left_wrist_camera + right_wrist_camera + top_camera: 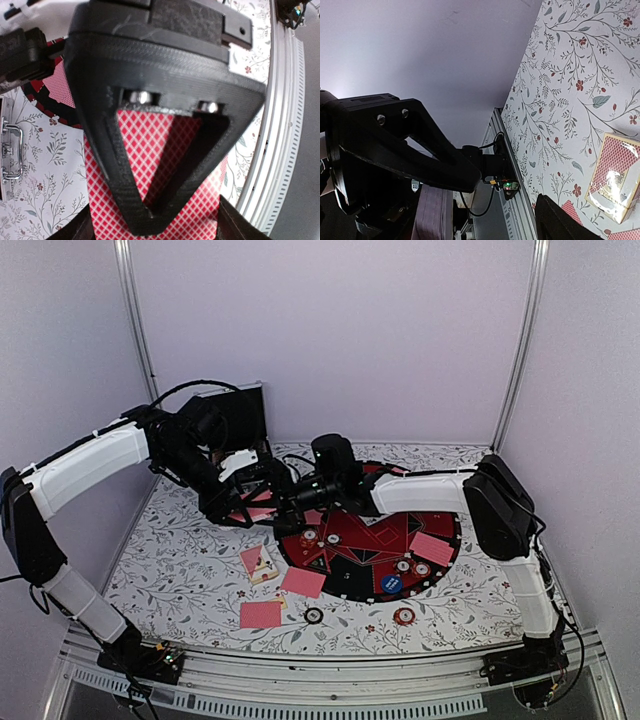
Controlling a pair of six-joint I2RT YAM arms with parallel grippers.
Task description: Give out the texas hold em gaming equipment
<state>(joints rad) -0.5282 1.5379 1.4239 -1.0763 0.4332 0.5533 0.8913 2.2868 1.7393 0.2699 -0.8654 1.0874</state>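
- the left gripper (258,506) is clamped on a checkered card (150,150). in the left wrist view its dark fingers (231,222) press the card's two side edges, at 5 and 7 o'clock. whether it is one card or a stack i cannot tell.
- the right gripper (298,502) meets it tip to tip, at 3 o'clock of the left one. its triangular finger (165,65) lies across the card's face, tip toward 6 o'clock. whether its pincer is apart or together i cannot tell.
- both hang over the 10 o'clock rim of the round mat (350,582).
- a loose card (261,614) lies on the cloth at 6 o'clock of the grippers, and a second card (303,582) touches the mat's edge.
- a boxed deck (266,570) sits between them and the grippers.
- a mat card (432,548) lies at the mat's 3 o'clock.
- a red chip (403,616) rests on the cloth at the mat's 6 o'clock, and striped chips (402,565) sit on the mat.
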